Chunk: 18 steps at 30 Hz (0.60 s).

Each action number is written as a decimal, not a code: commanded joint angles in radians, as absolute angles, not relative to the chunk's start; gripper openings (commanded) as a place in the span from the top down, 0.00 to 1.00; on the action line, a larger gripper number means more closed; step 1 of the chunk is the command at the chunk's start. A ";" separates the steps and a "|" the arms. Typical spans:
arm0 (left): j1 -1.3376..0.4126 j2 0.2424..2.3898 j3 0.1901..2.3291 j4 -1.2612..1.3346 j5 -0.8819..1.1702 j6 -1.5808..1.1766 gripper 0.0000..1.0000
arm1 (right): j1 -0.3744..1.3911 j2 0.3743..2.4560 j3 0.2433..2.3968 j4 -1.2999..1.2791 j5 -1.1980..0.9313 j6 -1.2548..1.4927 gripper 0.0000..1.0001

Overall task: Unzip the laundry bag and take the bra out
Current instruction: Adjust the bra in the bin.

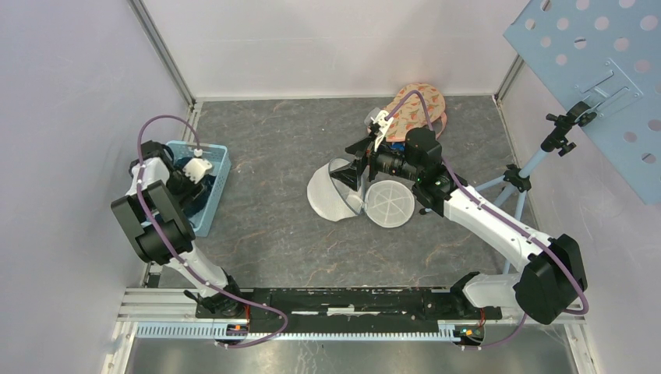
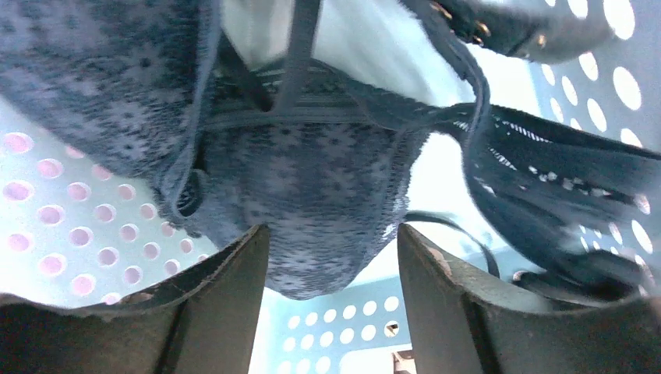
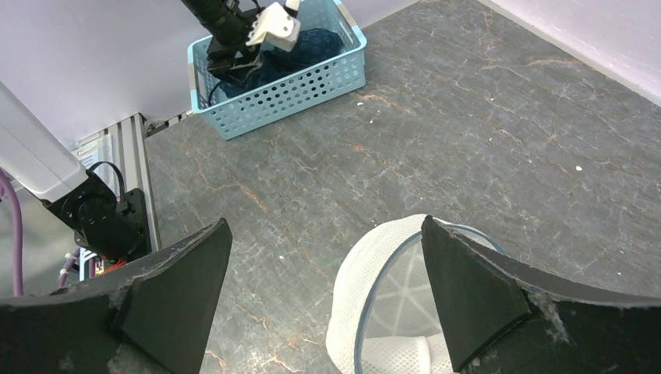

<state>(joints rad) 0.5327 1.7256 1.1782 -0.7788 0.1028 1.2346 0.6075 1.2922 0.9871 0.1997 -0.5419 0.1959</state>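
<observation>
The white mesh laundry bag [image 1: 329, 195] lies unzipped mid-table, its round lid [image 1: 388, 204] flopped open to the right; the right wrist view looks into the bag [image 3: 374, 312]. My right gripper [image 1: 351, 167] [image 3: 326, 222] hovers over its rim, open and holding nothing. The dark blue lace bra [image 2: 312, 202] [image 3: 312, 47] lies in the light blue perforated basket [image 1: 218, 191] at the left. My left gripper [image 1: 187, 178] [image 2: 334, 230] is down in that basket, jaws apart, with a bra cup bulging between the fingertips and reaching both fingers.
An orange patterned garment [image 1: 417, 109] lies at the back behind the right arm. A blue tripod stand [image 1: 538, 160] and a perforated blue board [image 1: 592, 62] stand at the right. White walls enclose the table on three sides.
</observation>
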 commanded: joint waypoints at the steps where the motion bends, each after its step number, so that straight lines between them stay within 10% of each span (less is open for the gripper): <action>1: 0.537 1.698 1.282 -0.841 0.164 1.145 0.29 | 0.606 1.278 1.031 0.210 -0.546 0.178 0.02; 14: 0.538 1.581 1.550 -1.144 0.372 1.100 0.23 | 0.598 1.260 1.063 0.144 -0.551 0.103 0.02; 18: 0.530 1.554 1.591 -1.207 0.479 1.042 0.00 | 0.564 1.264 1.105 0.063 -0.561 0.071 0.02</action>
